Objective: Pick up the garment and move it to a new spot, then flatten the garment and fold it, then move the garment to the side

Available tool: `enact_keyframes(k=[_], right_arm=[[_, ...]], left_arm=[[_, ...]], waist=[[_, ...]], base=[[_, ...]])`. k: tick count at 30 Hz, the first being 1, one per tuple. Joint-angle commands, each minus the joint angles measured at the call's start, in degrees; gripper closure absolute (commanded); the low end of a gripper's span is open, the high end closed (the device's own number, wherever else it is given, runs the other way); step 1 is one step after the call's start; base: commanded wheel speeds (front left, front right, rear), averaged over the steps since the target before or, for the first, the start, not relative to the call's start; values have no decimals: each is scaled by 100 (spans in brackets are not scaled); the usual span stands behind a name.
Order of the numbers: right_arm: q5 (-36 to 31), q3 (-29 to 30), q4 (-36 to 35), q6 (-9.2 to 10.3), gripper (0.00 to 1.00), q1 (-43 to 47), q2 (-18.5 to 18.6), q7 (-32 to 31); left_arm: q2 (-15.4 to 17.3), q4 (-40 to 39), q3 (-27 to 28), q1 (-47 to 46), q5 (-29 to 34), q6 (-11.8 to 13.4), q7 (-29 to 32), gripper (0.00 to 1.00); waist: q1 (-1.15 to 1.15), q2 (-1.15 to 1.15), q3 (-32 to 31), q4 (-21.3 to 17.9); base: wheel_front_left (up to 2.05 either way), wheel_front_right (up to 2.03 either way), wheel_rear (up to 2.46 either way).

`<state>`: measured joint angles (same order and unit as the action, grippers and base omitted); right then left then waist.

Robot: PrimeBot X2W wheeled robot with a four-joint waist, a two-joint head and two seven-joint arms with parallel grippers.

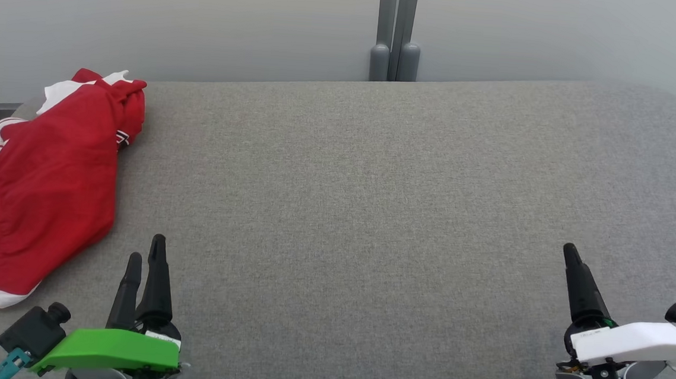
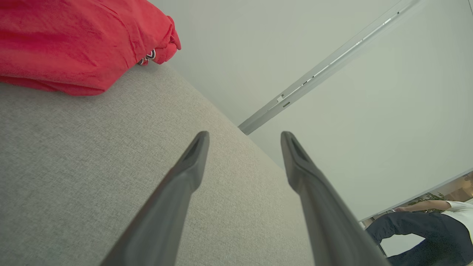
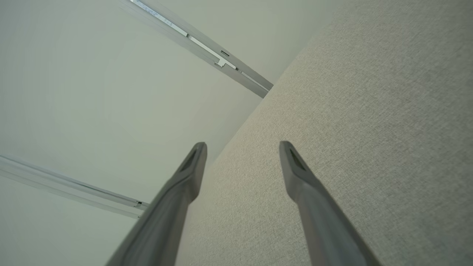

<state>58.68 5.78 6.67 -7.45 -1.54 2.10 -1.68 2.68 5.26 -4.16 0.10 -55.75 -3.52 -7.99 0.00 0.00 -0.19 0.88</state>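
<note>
If you start from the garment (image 1: 53, 175), it's a red piece with white trim, bunched into a long rumpled heap along the left edge of the grey fabric-covered bench (image 1: 372, 215), running from the far left corner back toward the robot. You can see a white hem at the near end and more white poking out at the far end. Nothing is touching it.

Your left pincer (image 1: 147, 247) sits at the lower left of the head view, close to the near end of the garment but clear of it, a strip of bare bench between them. Its 2 dark fingers are spread apart and hold nothing. From the left wrist view (image 2: 244, 136) you get the same story: fingers wide, bare bench (image 2: 74, 166) under them, and the garment (image 2: 74, 40) up in the top left corner.

Your right pincer (image 1: 571, 253) is way over at the lower right, well apart from the garment. The right wrist view shows it (image 3: 242, 144) released too, 2 fingers spread over plain bench (image 3: 369, 129), gripping nothing.

Behind the bench there's a pale wall (image 1: 207, 14) with a grey vertical post (image 1: 395, 33). Bottom right of the left wrist view, a person (image 2: 425, 229) in dark trousers and a white top.
</note>
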Motion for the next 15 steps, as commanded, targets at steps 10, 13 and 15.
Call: enact_keyframes(k=[10,13,15], right_arm=[[-1175,-419,-188,-3,0,-15,53,323],[-1457,-486,-184,-3,0,-3,54,401],[-1633,-541,-163,-3,0,2,54,450]], left_arm=[[62,-148,39,135,1368,128,-150,0],[72,-157,42,189,1633,165,-178,0],[82,-140,39,223,1793,196,-199,0]], waist=[[0,0,-2,27],[0,0,2,38],[0,0,3,43]], base=[[0,0,0],[0,0,0],[0,0,0]])
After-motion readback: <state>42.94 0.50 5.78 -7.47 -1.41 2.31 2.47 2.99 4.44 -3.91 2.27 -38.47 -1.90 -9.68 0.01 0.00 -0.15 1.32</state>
